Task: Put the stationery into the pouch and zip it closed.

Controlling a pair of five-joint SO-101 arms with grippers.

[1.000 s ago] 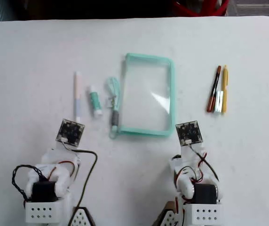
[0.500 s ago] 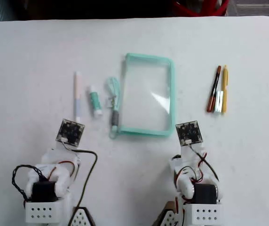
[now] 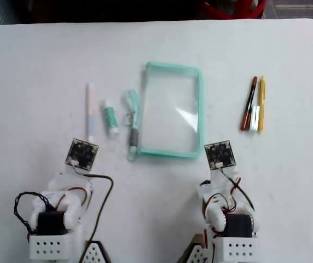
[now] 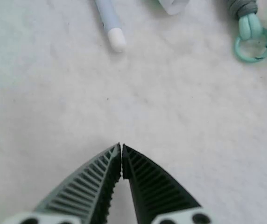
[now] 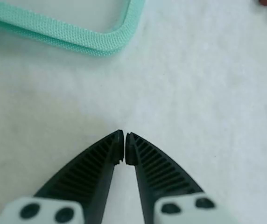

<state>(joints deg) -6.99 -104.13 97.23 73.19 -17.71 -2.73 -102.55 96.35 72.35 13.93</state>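
Observation:
A clear pouch with a mint-green border lies flat at the table's middle, its grey and green strap along its left side. Left of it lie a pale pink and blue pen and a small green and white tube. On the right lie a brown marker and a yellow pen side by side. My left gripper is shut and empty over bare table, short of the pen tip and strap ring. My right gripper is shut and empty near the pouch corner.
Both arms sit folded at the table's near edge, the left one below the pen and the right one below the pouch's right corner. White table stretches all around the objects.

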